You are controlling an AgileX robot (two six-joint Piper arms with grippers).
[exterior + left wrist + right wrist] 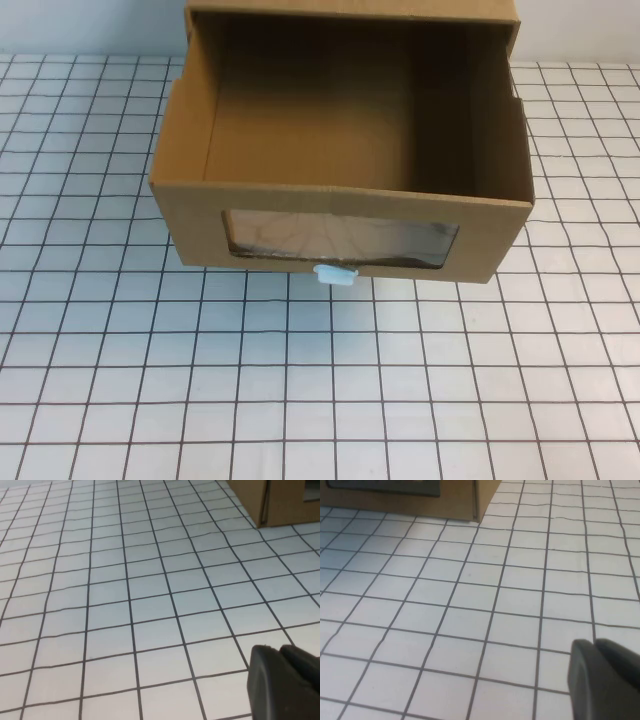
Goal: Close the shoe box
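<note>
The shoe box (340, 215) is brown cardboard and stands at the table's far middle, its drawer pulled well out toward me and empty inside. Its front has a wide clear window (340, 240) with a small white pull tab (336, 275) just below. Neither arm shows in the high view. My left gripper (280, 652) hangs over bare table, shut on nothing, with a corner of the shoe box (270, 500) far off. My right gripper (595, 645) is likewise shut and empty, away from the shoe box (445, 500).
A white table (320, 400) with a black grid pattern spreads in front of the box and to both sides. The box's outer sleeve (350, 10) sits at the far edge behind the drawer.
</note>
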